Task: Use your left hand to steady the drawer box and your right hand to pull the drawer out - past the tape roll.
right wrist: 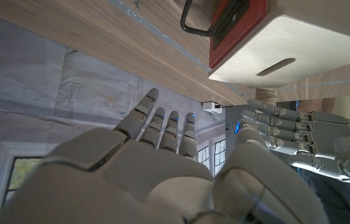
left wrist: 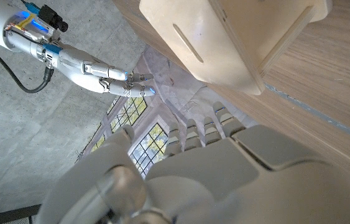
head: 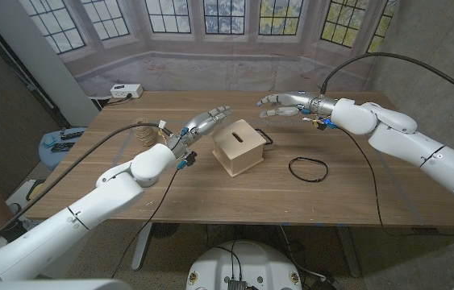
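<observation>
Now, the step: both hands are getting close to the box; nothing is held yet.
Box: the small pale wooden drawer box with a slot on top (head: 238,146) sits near the middle of the brown wooden worktop (head: 210,197).
Drawer: its red front with a black wire handle (right wrist: 201,18) faces away from the robot, toward the right hand. It looks pushed in.
Tape roll: the thin black ring of tape (head: 308,168) lies flat on the worktop, near the box on the robot's right.
Left hand (head: 202,124): empty, fingers straight and a little apart, just beside the box's left side, not touching it as far as one can tell.
Right hand (head: 283,105): empty, fingers spread, up above the worktop behind the box, apart from the handle.
How to do it well: the left hand should press on the box first, so it cannot slide. Then the right hand should come down low, hook the black handle, and pull straight and slow.
Watch out: if the box is not held firm, the whole box may move with the drawer.
</observation>
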Robot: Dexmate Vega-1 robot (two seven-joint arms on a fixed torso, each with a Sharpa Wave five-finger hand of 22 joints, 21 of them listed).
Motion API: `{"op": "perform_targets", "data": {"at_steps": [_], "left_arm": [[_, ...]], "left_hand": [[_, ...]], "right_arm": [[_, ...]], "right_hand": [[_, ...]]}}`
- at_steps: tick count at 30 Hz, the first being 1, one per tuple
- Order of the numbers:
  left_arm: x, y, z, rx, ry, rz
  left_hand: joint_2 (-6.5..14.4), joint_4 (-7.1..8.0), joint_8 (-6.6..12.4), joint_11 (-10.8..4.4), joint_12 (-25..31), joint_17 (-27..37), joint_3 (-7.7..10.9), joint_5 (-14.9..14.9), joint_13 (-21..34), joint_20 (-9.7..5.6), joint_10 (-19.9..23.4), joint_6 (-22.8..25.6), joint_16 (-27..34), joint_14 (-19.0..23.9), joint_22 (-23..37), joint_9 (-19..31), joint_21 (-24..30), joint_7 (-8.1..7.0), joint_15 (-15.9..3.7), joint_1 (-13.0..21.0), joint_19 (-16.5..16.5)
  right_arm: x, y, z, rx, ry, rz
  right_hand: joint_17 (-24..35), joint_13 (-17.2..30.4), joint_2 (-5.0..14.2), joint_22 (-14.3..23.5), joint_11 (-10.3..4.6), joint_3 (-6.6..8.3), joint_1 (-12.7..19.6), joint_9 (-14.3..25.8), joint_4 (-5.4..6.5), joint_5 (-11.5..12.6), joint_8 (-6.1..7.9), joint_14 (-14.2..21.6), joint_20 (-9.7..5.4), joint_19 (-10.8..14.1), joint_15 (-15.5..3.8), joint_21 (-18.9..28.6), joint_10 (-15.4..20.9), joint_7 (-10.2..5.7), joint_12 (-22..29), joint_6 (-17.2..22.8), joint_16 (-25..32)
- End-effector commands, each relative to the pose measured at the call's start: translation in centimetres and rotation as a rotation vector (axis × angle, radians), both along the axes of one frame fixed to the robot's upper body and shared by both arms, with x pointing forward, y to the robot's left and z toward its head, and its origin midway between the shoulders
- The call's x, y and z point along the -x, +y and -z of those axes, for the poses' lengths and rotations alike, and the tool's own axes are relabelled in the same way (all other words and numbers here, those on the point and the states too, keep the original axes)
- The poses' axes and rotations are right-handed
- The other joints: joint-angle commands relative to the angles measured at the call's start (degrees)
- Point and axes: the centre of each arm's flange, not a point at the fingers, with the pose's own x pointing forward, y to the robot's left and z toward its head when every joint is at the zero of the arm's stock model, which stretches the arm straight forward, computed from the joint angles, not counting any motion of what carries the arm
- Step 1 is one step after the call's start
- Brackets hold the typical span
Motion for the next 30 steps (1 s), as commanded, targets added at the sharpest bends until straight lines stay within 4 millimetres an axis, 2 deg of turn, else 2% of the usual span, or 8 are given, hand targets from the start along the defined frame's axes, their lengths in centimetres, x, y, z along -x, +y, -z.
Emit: {"op": "perform_targets", "data": {"at_steps": [1, 10, 17, 30], "left_arm": [[2.2, 0.8, -0.7, -0.139, -0.061, -0.088], [2.6, 0.8, -0.8, -0.249, -0.104, -0.129], [2.5, 0.4, -0.7, -0.277, -0.116, -0.133], [2.4, -0.3, -0.7, -0.323, -0.121, -0.134]], "left_hand": [[-0.08, -0.40, 0.06, -0.33, 0.15, 0.17, 0.31, -0.12, 0.06, 0.31, -0.08, 0.39, 0.24, 0.39, 0.19, 0.26, 0.26, -0.13, -0.01, 0.33, 0.36], [-0.09, -0.34, 0.02, -0.64, 0.07, 0.20, 0.35, -0.13, 0.06, 0.27, -0.15, 0.45, 0.25, 0.45, 0.20, 0.27, 0.24, -0.30, -0.26, 0.15, 0.39], [-0.08, -0.17, -0.10, -0.87, 0.05, 0.25, 0.36, -0.14, 0.06, 0.18, -0.04, 0.30, 0.32, 0.65, 0.20, 0.28, 0.26, -0.67, -0.61, -0.14, 0.54], [-0.09, 0.11, -0.18, -1.21, 0.07, 0.30, 0.35, -0.14, 0.07, 0.00, 0.21, 0.21, 0.37, 0.87, 0.21, 0.30, 0.24, -0.78, -1.14, -0.63, 0.64]], "right_arm": [[0.0, -0.1, -0.2, 0.073, -0.035, 0.044], [-0.5, -0.2, -0.1, 0.162, -0.057, 0.075], [-0.8, -0.2, 0.0, 0.268, -0.077, 0.088], [-1.0, -0.7, 0.3, 0.372, -0.104, 0.095]], "right_hand": [[0.17, 0.03, 0.25, 0.15, -0.21, -0.30, -0.75, -0.02, 0.14, 0.01, -0.01, 0.26, -0.01, 0.35, -0.94, 0.27, -0.50, -0.03, -0.02, 0.29, 0.14], [0.34, 0.01, 0.32, 0.15, -0.84, -0.65, -1.84, 0.00, 0.75, 0.04, -0.22, 0.07, 0.07, 0.27, -1.03, 0.21, -1.13, -0.24, -0.14, -0.03, 0.11], [0.41, -0.01, 0.38, 0.15, -1.71, -0.87, -2.56, 0.00, 1.14, 0.09, -0.28, 0.05, 0.13, 0.30, -1.06, 0.21, -1.14, -0.48, -0.04, -0.08, 0.11], [0.37, -0.04, 0.44, 0.14, -2.43, -0.93, -3.05, 0.00, 1.35, 0.23, -0.19, 0.32, -0.04, 0.52, -1.23, 0.26, -0.78, -0.89, 0.21, 0.29, 0.12]]}}
